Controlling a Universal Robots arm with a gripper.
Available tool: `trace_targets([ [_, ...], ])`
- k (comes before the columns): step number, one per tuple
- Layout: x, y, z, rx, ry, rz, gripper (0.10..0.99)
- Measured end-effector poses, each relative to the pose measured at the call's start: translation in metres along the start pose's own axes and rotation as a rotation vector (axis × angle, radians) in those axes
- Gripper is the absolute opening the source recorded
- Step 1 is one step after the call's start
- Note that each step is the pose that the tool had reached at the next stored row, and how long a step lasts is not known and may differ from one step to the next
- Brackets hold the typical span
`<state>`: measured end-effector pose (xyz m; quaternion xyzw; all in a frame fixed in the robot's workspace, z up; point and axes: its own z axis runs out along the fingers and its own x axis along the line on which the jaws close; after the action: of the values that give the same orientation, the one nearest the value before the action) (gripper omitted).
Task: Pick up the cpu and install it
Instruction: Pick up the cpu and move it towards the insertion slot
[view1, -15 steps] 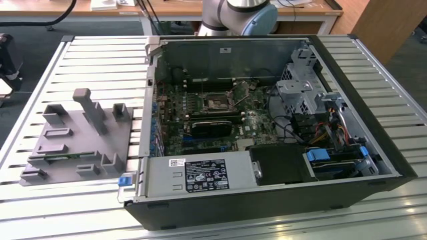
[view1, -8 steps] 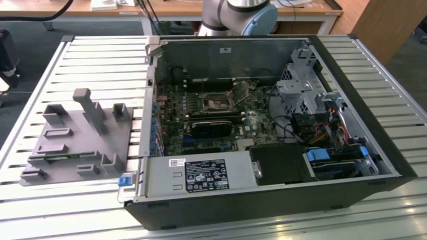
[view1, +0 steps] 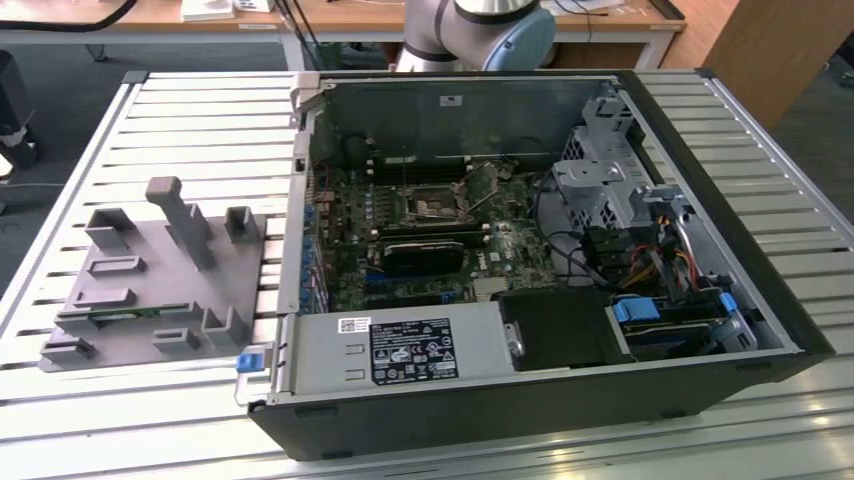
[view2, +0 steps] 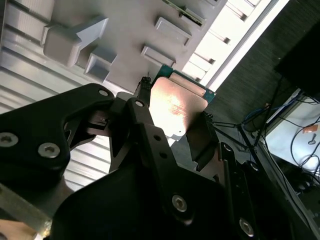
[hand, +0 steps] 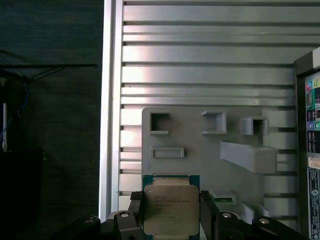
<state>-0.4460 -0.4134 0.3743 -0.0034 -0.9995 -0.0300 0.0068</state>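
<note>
Two black fingers (hand: 136, 209) carry the whole job right now. The gripper (hand: 171, 214) is clamped on the cpu (hand: 170, 207), one finger against each of two opposite edges. The shiny metal lid faces both wrist views, with a thin green rim peeping out around it. As far as I can judge the chip rides flat. It hangs clear above the grey fixture (hand: 200, 145) with its pockets and upright posts, near the fixture's outer edge where the slatted table (hand: 200, 60) runs on beyond. Now the relation that matters! In the exterior view the fixture sits on the table at the exterior view's left. The open computer case (view1: 767, 330) lies just beside it, toward the exterior view's right. The motherboard (view1: 400, 240) lies flat on the case floor, and the socket (view1: 434, 207), a small square frame, sits near the board's middle. So by my reckoning the target lies sideways from the held chip, past the case wall and lower down inside. The chip is close to square, so there is no long axis to speak of. What counts is which corner meets which, and I can't make out a corner mark from here. The robot arm (view1: 481, 25) rises at the case's far side in the exterior view.
</note>
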Motion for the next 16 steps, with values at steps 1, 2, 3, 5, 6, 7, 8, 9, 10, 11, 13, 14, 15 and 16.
trace_targets([
  [1,0.0000,0.0001,-0.0016,0.000,-0.0001,0.000,0.537],
  [2,0.0001,0.0003,-0.0037,0.000,-0.0001,0.000,0.537],
  [3,0.0001,0.0005,-0.0059,0.000,-0.0002,0.000,0.537],
  [5,0.0002,0.0008,-0.0108,0.000,-0.0002,0.000,0.537],
  [6,0.0002,0.0009,-0.0130,0.000,-0.0002,0.000,0.537],
  [7,0.0002,0.0010,-0.0150,0.000,-0.0001,0.000,0.537],
  [8,0.0003,0.0011,-0.0167,0.000,-0.0002,0.000,0.537],
  [9,0.0003,0.0012,-0.0185,0.000,-0.0002,0.000,0.537],
  [10,0.0003,0.0013,-0.0201,0.000,-0.0002,0.000,0.537],
  [11,0.0003,0.0014,-0.0214,0.000,-0.0002,0.000,0.537],
  [13,0.0004,0.0016,-0.0242,0.000,-0.0001,0.000,0.537],
  [14,0.0004,0.0016,-0.0255,0.000,-0.0002,0.000,0.537],
  [15,0.0004,0.0017,-0.0266,0.000,-0.0002,0.000,0.537],
  [16,0.0004,0.0018,-0.0279,0.000,-0.0001,0.000,0.537],
])
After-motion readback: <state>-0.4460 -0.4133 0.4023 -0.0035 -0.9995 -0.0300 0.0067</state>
